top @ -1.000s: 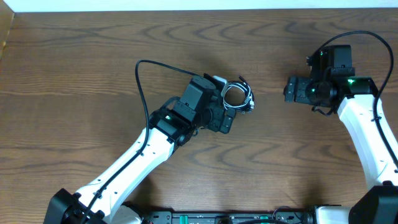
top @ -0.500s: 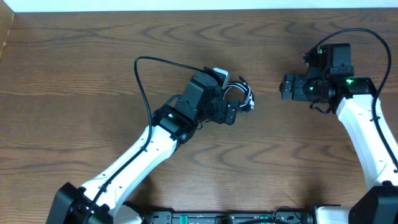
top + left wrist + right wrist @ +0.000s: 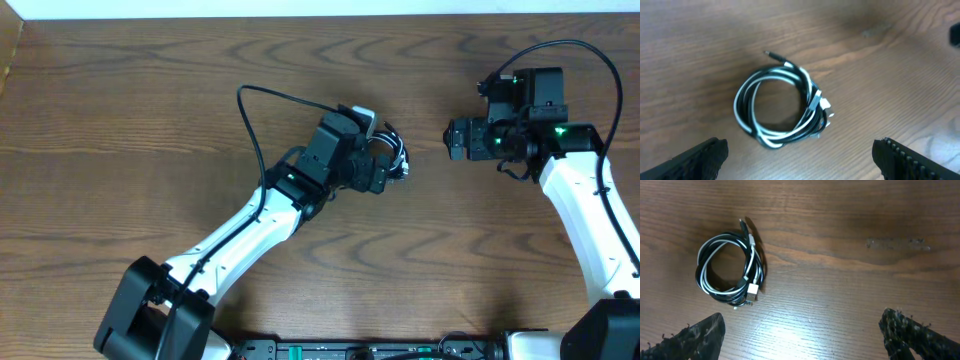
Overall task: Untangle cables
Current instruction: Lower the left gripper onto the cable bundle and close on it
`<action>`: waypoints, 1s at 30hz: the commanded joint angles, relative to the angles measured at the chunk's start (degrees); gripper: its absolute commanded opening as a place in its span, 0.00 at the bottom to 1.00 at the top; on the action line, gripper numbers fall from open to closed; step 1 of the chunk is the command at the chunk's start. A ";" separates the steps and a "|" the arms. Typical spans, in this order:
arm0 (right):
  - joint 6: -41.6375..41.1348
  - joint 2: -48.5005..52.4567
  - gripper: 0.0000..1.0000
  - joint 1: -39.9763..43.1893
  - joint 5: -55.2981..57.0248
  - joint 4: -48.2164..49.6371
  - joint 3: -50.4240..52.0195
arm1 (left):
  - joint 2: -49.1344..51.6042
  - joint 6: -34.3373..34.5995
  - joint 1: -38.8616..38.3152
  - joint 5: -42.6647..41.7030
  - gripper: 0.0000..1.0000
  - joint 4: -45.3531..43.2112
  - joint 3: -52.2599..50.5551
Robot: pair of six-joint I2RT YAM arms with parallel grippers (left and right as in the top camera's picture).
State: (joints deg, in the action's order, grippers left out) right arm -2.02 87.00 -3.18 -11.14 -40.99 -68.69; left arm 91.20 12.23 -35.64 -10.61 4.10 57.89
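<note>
The cables are a small coil of thin black and white cords with plug ends, lying flat on the wooden table. The coil shows in the left wrist view [image 3: 807, 92] and the right wrist view [image 3: 747, 262]. In the overhead view [image 3: 398, 156] my left gripper partly covers it. My left gripper [image 3: 380, 170] hovers over the coil, open and empty, and its fingertips [image 3: 799, 155] frame the coil's near side. My right gripper [image 3: 450, 140] is open and empty, to the right of the coil and apart from it. Its fingers [image 3: 802, 330] show at the bottom corners.
The thick black cable of the left arm [image 3: 250, 130] loops above the table to the left of the coil. The table's far edge [image 3: 320, 17] runs along the top. A glare patch lies on the wood [image 3: 805, 325].
My left gripper has moved up and to the right, over the coil, covering more of it. My right gripper has shifted slightly left toward the coil. The coil has not moved.
</note>
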 commanded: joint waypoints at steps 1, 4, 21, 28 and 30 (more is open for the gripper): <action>1.64 0.39 0.95 -0.26 -0.90 0.09 -0.20 | 1.36 0.33 0.35 -0.94 0.98 -1.03 0.85; 1.73 0.39 0.95 -0.26 -2.45 0.11 1.09 | 3.23 -0.11 0.37 -0.92 0.98 -1.90 0.85; 4.09 0.39 0.92 -0.24 -6.62 -0.76 5.20 | 12.44 -4.44 0.33 0.02 0.92 -10.25 0.85; 0.31 0.39 0.92 -0.24 -1.31 -1.22 5.73 | 13.75 -7.17 0.55 4.11 0.92 -10.45 0.85; -1.25 0.39 0.92 -0.22 0.07 -1.20 5.73 | 14.29 -7.28 0.74 4.28 0.92 -10.64 0.85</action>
State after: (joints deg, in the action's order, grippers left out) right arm -0.56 87.13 -3.18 -13.96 -42.17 -63.51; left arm 104.03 7.07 -35.57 -8.34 -6.20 57.89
